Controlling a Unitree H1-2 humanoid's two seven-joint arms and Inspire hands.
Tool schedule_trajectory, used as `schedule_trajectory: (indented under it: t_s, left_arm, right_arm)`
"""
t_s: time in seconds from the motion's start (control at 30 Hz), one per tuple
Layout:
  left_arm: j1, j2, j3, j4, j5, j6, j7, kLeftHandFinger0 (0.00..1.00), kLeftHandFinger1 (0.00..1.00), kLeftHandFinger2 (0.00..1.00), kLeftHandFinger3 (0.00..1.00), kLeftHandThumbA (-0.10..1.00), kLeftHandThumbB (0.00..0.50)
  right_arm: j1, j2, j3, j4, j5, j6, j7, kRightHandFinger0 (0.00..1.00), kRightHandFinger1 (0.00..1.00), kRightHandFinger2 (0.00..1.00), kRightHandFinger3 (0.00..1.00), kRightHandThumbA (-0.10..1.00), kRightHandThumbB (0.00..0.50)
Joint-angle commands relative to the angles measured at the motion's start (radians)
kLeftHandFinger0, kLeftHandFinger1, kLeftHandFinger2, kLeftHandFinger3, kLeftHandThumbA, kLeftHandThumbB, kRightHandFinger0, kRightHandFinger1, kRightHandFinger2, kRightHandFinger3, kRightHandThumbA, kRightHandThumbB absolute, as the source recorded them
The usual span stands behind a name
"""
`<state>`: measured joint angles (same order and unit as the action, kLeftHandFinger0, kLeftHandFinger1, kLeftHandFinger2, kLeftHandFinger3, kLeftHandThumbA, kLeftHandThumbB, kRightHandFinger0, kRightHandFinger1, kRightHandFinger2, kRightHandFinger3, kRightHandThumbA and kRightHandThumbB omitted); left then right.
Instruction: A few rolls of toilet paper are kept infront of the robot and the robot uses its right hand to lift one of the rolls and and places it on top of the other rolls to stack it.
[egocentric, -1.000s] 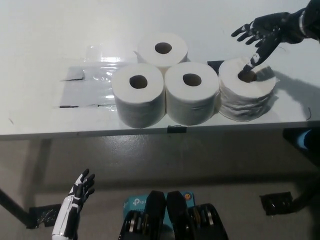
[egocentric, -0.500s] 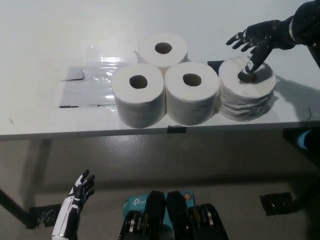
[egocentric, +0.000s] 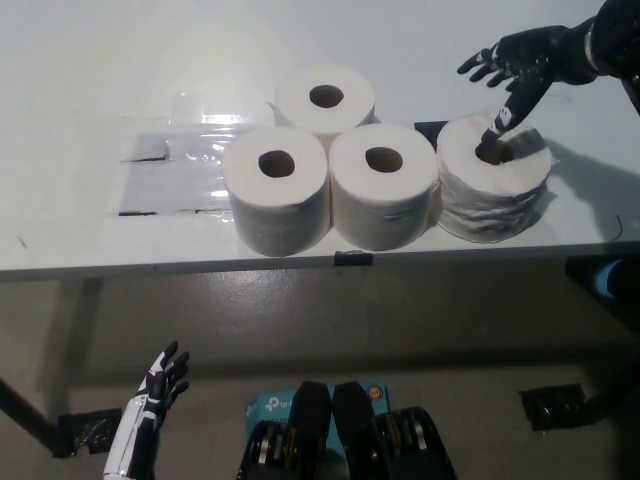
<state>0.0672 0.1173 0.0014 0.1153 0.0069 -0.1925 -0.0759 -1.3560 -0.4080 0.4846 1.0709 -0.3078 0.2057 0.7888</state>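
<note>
A: Black right hand (egocentric: 522, 70) sits just above the rightmost roll (egocentric: 494, 190), fingers spread, one finger down in its core hole. Nothing gripped.

B: Roll position?

A: Upright on the tabletop (egocentric: 90, 90), core axis vertical, touching the front-middle roll (egocentric: 384, 185). Right hand is far nearer; white left hand (egocentric: 160, 385) hangs open below the tabletop edge.

B: Blind spots?

A: Fingertip hidden inside the core; wrist cut off.

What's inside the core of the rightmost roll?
One finger of the black right hand dips into the core of the rightmost roll; the other fingers spread above it. The finger covers the hole, so its depth and the core's contents can't be seen.
</note>
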Motion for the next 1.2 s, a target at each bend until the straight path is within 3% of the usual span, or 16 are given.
schedule_trajectory:
  t_s: [0.0, 0.1, 0.2, 0.37, 0.53, 0.6, 0.77, 0.87, 1.03, 1.17]
  left_arm:
    - [0.008, 0.01, -0.005, -0.03, 0.008, -0.018, -0.006, 1.0, 1.0, 1.0, 1.0, 1.0, 0.189]
    - [0.009, 0.008, -0.004, -0.027, 0.006, -0.027, -0.006, 1.0, 1.0, 1.0, 1.0, 1.0, 0.179]
    - [0.012, 0.007, -0.004, -0.029, -0.002, -0.031, -0.01, 1.0, 1.0, 1.0, 1.0, 1.0, 0.171]
    - [0.014, 0.007, -0.005, -0.02, -0.003, -0.043, -0.01, 1.0, 1.0, 1.0, 1.0, 1.0, 0.176]
    - [0.011, 0.008, -0.003, -0.023, -0.01, -0.036, -0.014, 1.0, 1.0, 1.0, 1.0, 1.0, 0.188]
    - [0.012, 0.006, -0.003, -0.027, -0.014, -0.036, -0.014, 1.0, 1.0, 1.0, 1.0, 1.0, 0.162]
    - [0.013, 0.01, -0.001, -0.024, -0.018, -0.042, -0.016, 1.0, 1.0, 1.0, 1.0, 1.0, 0.165]
    - [0.014, 0.008, 0.001, -0.026, -0.02, -0.039, -0.015, 1.0, 1.0, 1.0, 1.0, 1.0, 0.169]
    - [0.016, 0.005, -0.001, -0.023, -0.017, -0.044, -0.014, 1.0, 1.0, 1.0, 1.0, 1.0, 0.172]
    - [0.018, 0.005, 0.001, -0.026, -0.023, -0.043, -0.014, 1.0, 1.0, 1.0, 1.0, 1.0, 0.172]
  right_arm:
    - [-0.075, -0.029, -0.029, -0.03, -0.016, -0.03, -0.045, 1.0, 1.0, 1.0, 1.0, 0.97, 0.328]
    - [-0.067, -0.028, -0.038, -0.034, -0.018, -0.037, -0.058, 1.0, 1.0, 1.0, 1.0, 1.0, 0.338]
    - [-0.055, -0.026, -0.039, -0.039, -0.022, -0.042, -0.057, 1.0, 1.0, 1.0, 1.0, 1.0, 0.305]
    - [-0.054, -0.013, -0.037, -0.003, -0.025, -0.054, -0.067, 1.0, 1.0, 1.0, 1.0, 1.0, 0.326]
    - [-0.058, -0.003, -0.029, 0.003, -0.05, -0.038, -0.104, 1.0, 1.0, 1.0, 1.0, 0.89, 0.286]
    - [-0.052, -0.003, -0.029, -0.012, -0.061, -0.017, -0.121, 1.0, 1.0, 1.0, 1.0, 0.88, 0.323]
    - [-0.049, -0.001, -0.02, -0.007, -0.077, -0.039, -0.125, 1.0, 1.0, 1.0, 1.0, 0.91, 0.34]
    - [-0.043, -0.003, -0.018, -0.005, -0.082, -0.052, -0.123, 1.0, 1.0, 1.0, 1.0, 0.89, 0.303]
    - [-0.035, -0.003, -0.016, -0.007, -0.096, -0.053, -0.126, 1.0, 1.0, 1.0, 1.0, 0.88, 0.286]
    - [-0.034, 0.003, -0.016, -0.003, -0.111, -0.021, -0.136, 1.0, 1.0, 1.0, 1.0, 0.87, 0.316]
